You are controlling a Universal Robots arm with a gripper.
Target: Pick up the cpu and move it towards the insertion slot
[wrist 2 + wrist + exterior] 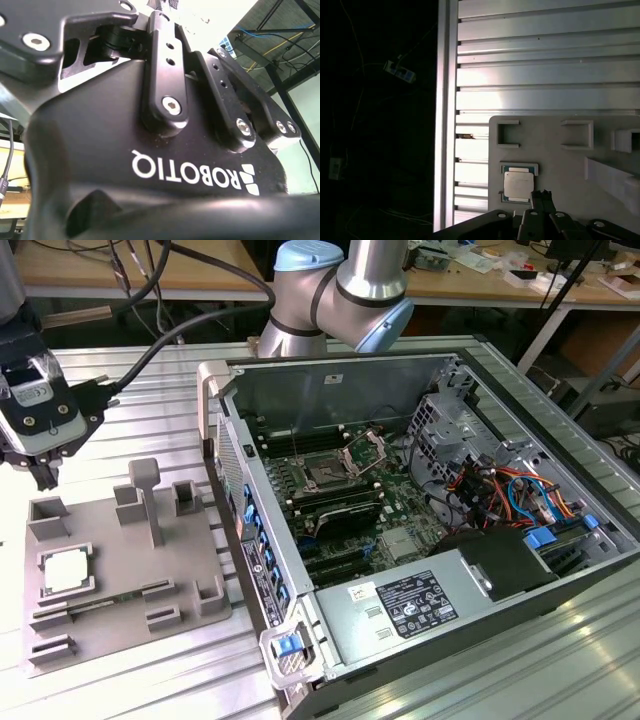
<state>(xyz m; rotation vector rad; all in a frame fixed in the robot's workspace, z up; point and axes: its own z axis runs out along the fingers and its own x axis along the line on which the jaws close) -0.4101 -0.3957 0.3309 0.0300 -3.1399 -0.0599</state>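
Note:
The cpu [65, 572] is a small silvery square chip lying flat in a pocket on the grey plastic tray [110, 635], at the exterior view's left. In the first wrist view the cpu [518, 184] lies close beside my gripper [542, 199]. In the exterior view my gripper [42, 478] hangs above the tray's far left corner, apart from the cpu and holding nothing that I can see. The insertion slot [325, 472], with a dark centre and a raised silver bracket, sits on the green board inside the open computer case.
The open computer case [420, 530] lies on the ribbed metal table [150, 410], to the exterior view's right of the tray. Raised blocks [148, 502] stand on the tray. A black cable [150, 355] runs from the wrist. The table edge [445, 115] borders a dark drop.

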